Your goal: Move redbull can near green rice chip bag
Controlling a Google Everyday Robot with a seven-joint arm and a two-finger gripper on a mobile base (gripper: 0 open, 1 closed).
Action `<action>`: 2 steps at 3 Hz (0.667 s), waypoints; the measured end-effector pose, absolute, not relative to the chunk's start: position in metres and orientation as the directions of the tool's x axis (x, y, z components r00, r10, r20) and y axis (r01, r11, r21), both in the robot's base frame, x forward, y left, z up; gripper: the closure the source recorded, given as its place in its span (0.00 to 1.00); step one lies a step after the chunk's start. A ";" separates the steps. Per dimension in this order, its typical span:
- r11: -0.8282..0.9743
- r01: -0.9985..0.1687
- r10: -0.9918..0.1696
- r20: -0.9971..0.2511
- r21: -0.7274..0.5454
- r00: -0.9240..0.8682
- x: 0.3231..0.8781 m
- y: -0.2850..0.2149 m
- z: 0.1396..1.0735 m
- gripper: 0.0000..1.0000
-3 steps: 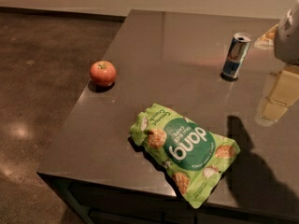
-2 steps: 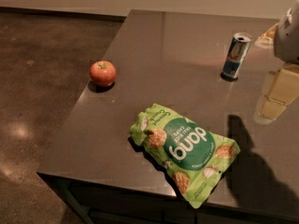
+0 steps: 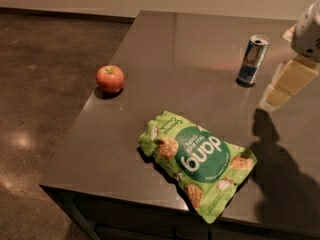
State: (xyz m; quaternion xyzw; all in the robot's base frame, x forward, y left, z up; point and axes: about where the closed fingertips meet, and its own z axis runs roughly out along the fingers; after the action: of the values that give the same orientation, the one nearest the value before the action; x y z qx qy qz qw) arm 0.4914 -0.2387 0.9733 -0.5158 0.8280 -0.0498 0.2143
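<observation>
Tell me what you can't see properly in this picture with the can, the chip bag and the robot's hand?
1. The gripper, at the right edge just right of the redbull can: camera view's edge cuts off the arm.
2. The redbull can: its back is turned away; lettering too small to read.
3. The green rice chip bag: underside hidden against the table.
4. The table: its right side runs out of frame.

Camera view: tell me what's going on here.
The robot's gripper hangs over the table at its right side, just right of the upright redbull can and apart from it. The green rice chip bag lies flat near the front edge, well away from the can. An apple sits at the left edge.
</observation>
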 end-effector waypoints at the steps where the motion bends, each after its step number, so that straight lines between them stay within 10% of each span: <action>1: 0.561 -0.762 -0.816 -0.374 -0.325 -0.441 0.529 -0.256 0.971 0.00; 2: 0.652 -0.683 -0.744 -0.449 -0.329 -0.495 0.567 -0.276 0.970 0.00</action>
State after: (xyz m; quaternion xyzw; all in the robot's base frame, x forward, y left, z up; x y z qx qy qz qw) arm 0.5671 -0.2756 0.9697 -0.4135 0.8628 -0.0534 0.2858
